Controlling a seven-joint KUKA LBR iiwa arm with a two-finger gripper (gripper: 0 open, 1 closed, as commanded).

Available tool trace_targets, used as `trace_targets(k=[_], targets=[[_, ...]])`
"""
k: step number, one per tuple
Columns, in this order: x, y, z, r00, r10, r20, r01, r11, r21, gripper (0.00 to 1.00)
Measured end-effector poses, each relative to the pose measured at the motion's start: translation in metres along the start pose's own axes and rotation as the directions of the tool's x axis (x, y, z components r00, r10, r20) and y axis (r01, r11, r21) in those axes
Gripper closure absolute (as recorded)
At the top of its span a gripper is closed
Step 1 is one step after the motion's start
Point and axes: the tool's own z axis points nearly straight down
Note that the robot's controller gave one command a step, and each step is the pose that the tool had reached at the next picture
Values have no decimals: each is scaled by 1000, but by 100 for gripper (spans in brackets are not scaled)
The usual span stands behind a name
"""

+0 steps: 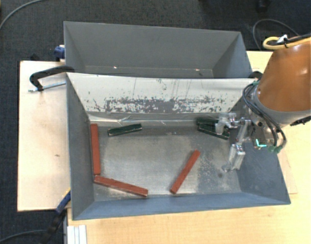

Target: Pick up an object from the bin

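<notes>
Closest in, under the near wall of the bin (181, 200), the near bar (121, 186), red-brown and flat, lies almost along that wall, so a claw would have little room on its near side; a little further in, the slanted bar (185, 173), same colour, rests alone on open floor, clear all round; just right of its upper end the gripper (232, 161) hangs low over bare floor, and whether it is open or closed I cannot tell (nothing can be made out in it); the wall bar (95, 149) runs tight along the left side, awkward to reach; by the back wall lie the left green piece (125, 130) and the right green piece (209, 126), both dark, the latter near the gripper; I judge the slanted bar or that green piece the likeliest pick; the orange cover (287, 80) sits above.
</notes>
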Motion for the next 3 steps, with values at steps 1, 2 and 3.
trace_targets(k=[1, 2, 3], targets=[[-11, 70, 173, 942, -337, -2, 337, 942, -2, 0], [-15, 53, 138, 949, -314, 11, 314, 950, 4, 0], [-35, 55, 130, 895, -446, 9, 446, 895, 4, 0]])
